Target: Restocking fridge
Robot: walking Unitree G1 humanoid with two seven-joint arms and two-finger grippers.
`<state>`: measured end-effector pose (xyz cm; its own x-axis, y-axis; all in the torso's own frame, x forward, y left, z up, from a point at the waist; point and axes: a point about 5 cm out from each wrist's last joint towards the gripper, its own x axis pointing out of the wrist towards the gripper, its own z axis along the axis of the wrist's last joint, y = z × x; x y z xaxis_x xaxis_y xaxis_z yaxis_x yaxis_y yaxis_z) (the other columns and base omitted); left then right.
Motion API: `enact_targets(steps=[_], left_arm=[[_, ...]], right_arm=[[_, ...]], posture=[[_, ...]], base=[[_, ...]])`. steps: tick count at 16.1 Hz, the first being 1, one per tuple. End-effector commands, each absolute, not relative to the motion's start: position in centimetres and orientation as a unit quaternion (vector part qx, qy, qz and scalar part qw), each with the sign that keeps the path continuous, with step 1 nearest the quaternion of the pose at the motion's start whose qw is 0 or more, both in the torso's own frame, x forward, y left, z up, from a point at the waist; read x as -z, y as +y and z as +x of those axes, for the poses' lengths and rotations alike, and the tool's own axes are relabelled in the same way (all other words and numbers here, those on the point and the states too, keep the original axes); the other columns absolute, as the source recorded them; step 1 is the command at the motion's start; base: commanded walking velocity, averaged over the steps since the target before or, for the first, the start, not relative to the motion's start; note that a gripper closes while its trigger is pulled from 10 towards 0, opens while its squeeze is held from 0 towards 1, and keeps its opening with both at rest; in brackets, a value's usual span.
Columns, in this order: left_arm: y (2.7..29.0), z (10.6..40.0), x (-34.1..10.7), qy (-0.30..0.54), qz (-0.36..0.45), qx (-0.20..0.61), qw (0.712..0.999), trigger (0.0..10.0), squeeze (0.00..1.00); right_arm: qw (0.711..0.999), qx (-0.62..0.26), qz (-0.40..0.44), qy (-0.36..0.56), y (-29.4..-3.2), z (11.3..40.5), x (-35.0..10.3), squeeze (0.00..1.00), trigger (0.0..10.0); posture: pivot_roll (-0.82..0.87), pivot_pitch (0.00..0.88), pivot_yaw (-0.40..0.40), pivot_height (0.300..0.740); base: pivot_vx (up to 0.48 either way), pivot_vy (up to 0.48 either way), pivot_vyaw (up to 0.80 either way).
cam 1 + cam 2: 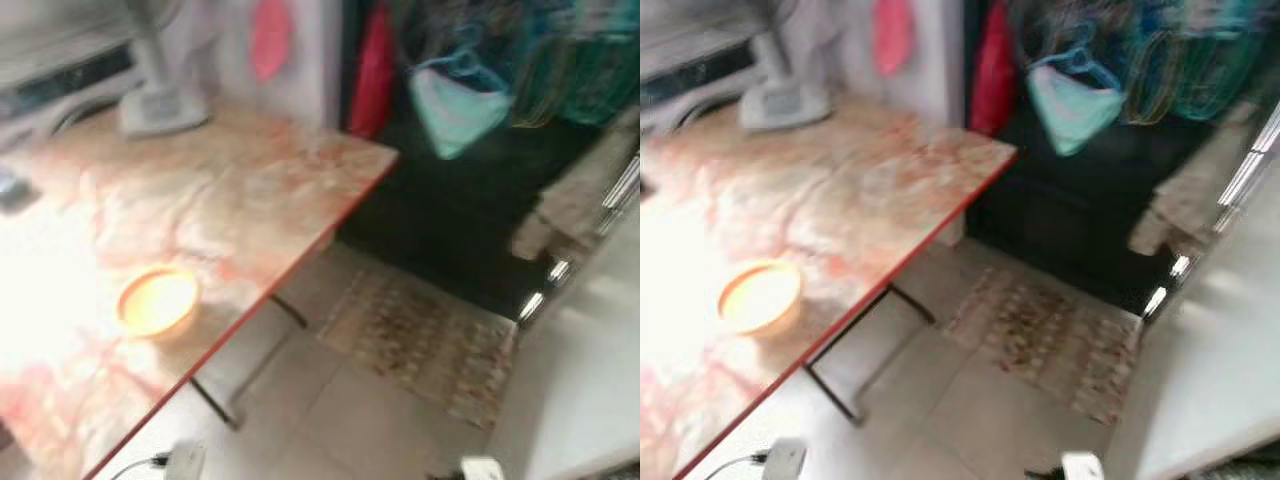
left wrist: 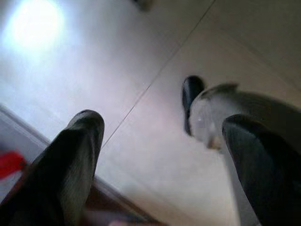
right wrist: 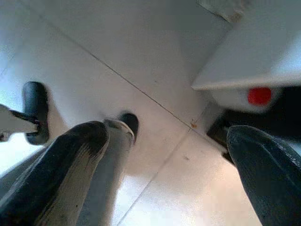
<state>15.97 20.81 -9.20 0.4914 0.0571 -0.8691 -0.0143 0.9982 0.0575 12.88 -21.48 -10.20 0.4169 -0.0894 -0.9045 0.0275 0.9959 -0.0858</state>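
The head views are blurred. A white, flat-sided body (image 1: 590, 350), possibly the fridge, stands at the right edge. On the marbled orange table (image 1: 250, 190) at the left sits an orange bowl (image 1: 157, 302). My left gripper (image 2: 162, 125) hangs open over the tiled floor with nothing between its fingers. My right gripper (image 3: 167, 134) is open too, pointing down at the floor beside a white panel (image 3: 244, 56) with a red spot (image 3: 258, 96) beneath it. My own legs and black feet (image 2: 192, 94) show past the fingers.
A fan base (image 1: 160, 110) stands at the table's far end. Clothes and a teal bag (image 1: 460, 110) hang ahead over a dark space. A patterned rug (image 1: 420, 345) lies on the floor between table and white body. A white part of my left arm shows below the table edge.
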Motion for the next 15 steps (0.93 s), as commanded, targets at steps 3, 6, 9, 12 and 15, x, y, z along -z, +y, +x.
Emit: enact_targets(steps=[3, 6, 9, 12, 15], left_arm=[[20.60, 16.13, 9.17, 0.504, 0.022, -0.016, 0.863, 10.0, 0.00], [20.61, 16.13, 9.17, 0.504, 0.022, -0.016, 0.863, 10.0, 0.00], [20.64, 16.11, 9.17, 0.504, 0.022, -0.016, 0.863, 10.0, 0.00], [20.63, 16.12, 9.17, 0.504, 0.023, -0.015, 0.863, 10.0, 0.00], [20.66, 16.18, 9.14, 0.503, 0.024, -0.016, 0.864, 10.0, 0.00]], right_arm=[[0.836, 0.041, -0.026, 0.546, -21.79, 12.18, 10.36, 0.00, 10.0], [0.836, 0.040, -0.027, 0.546, -21.78, 12.18, 10.36, 0.00, 10.0], [0.836, 0.040, -0.028, 0.546, -21.76, 12.18, 10.36, 0.00, 10.0], [0.837, 0.041, -0.027, 0.546, -21.76, 12.18, 10.36, 0.00, 10.0], [0.837, 0.040, -0.028, 0.545, -21.74, 12.25, 10.35, 0.00, 10.0]], posture=[[-0.11, 0.044, 0.057, 0.740], [-0.11, 0.047, 0.057, 0.740], [-0.11, 0.047, 0.058, 0.740], [-0.11, 0.044, 0.059, 0.740], [-0.11, 0.046, 0.060, 0.740]], base=[[0.000, 0.000, 0.80], [0.000, 0.000, 0.80], [0.000, 0.000, 0.80], [0.000, 0.000, 0.80], [0.000, 0.000, 0.80]])
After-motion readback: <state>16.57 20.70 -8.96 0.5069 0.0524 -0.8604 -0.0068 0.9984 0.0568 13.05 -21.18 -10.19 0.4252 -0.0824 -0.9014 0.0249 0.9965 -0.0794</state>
